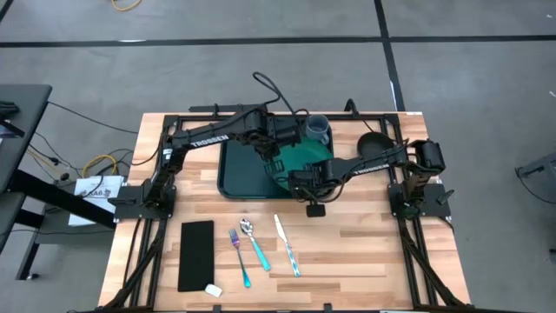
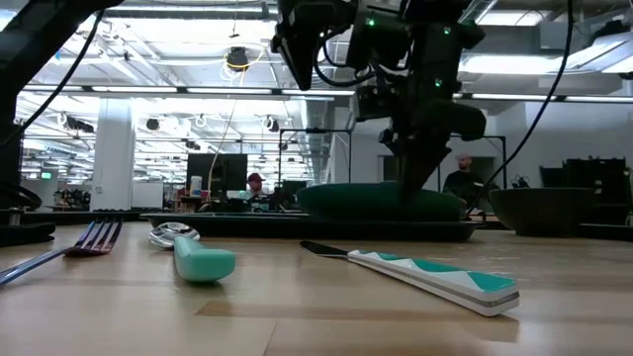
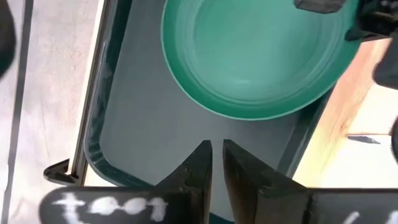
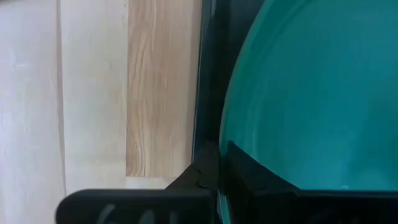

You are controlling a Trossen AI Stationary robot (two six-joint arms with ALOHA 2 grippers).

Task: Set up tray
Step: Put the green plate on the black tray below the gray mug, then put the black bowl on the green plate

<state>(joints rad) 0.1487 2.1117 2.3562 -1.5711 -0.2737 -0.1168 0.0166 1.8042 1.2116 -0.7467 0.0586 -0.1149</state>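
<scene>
On the wooden table (image 1: 365, 261) we note the tray (image 1: 239, 169); right gripper (image 4: 214, 168) pinches the green plate's (image 3: 249, 56) rim, left gripper (image 3: 216, 163) fingers narrow, empty.

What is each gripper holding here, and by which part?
The right gripper is shut on the rim of the green plate, at the edge nearest the tray wall. The left gripper holds nothing, hovering over the tray floor.

one tray (image 1: 236, 170), one plate (image 1: 300, 163), one fork (image 1: 240, 256), one spoon (image 1: 254, 243)
</scene>
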